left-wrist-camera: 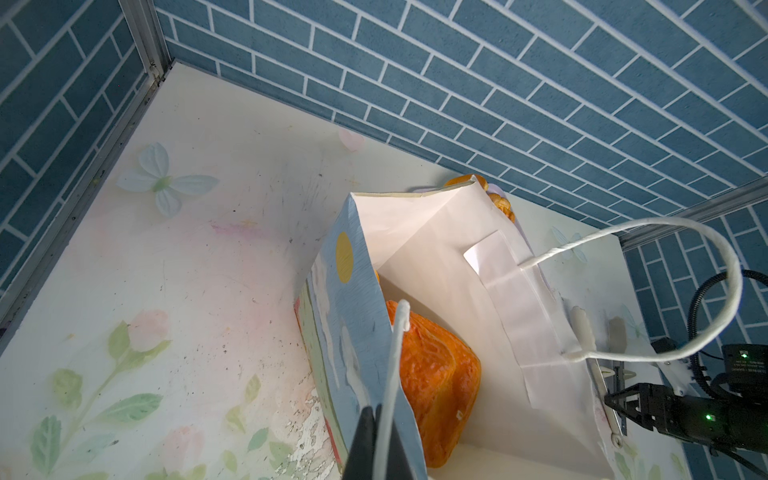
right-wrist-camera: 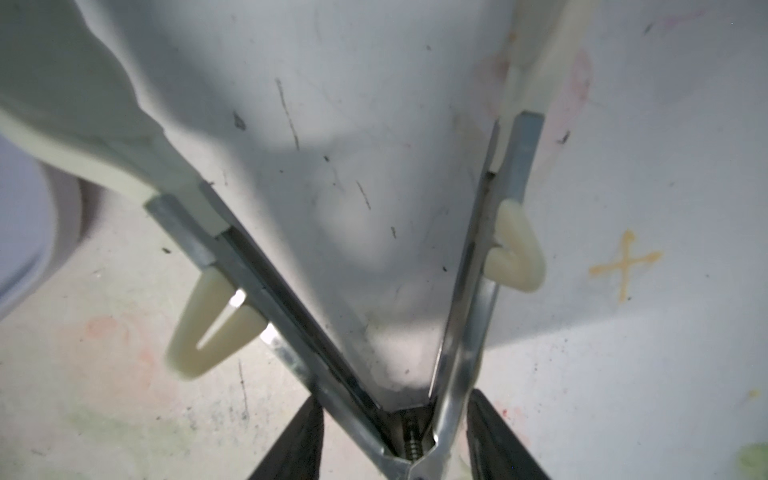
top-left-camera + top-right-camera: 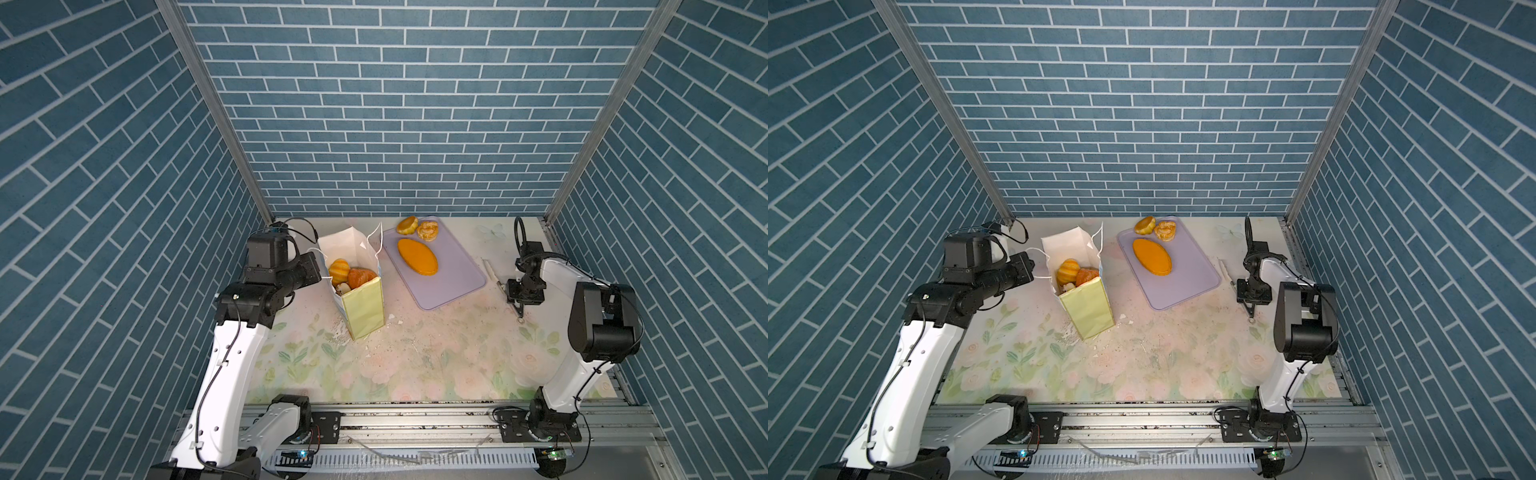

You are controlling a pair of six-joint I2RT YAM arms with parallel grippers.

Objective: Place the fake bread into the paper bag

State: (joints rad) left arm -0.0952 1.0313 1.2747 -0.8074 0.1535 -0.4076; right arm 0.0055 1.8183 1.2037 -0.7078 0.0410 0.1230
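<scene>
The paper bag [image 3: 362,308] [image 3: 1089,307] stands upright left of centre with its mouth open. Inside it lie a striped bun [image 3: 340,271] and a croissant [image 3: 362,277] [image 1: 436,374]. On the lavender tray [image 3: 457,286] rest a long oval loaf [image 3: 417,256] [image 3: 1152,256], a round bun [image 3: 407,225] and a ring pastry [image 3: 428,230]. My left gripper [image 1: 380,440] is at the bag's left face, shut on its near cord handle [image 1: 395,361]. My right gripper [image 3: 514,300] [image 2: 395,436] is right of the tray, part open near the hinge of the metal tongs [image 2: 469,291]. Their white tips are spread with nothing between them.
White crumbs and scuffs [image 3: 374,345] litter the floral table in front of the bag. The bag's far handle [image 1: 706,257] loops toward the right arm. Blue brick walls close the left, back and right sides. A metal rail [image 3: 415,419] runs along the front edge.
</scene>
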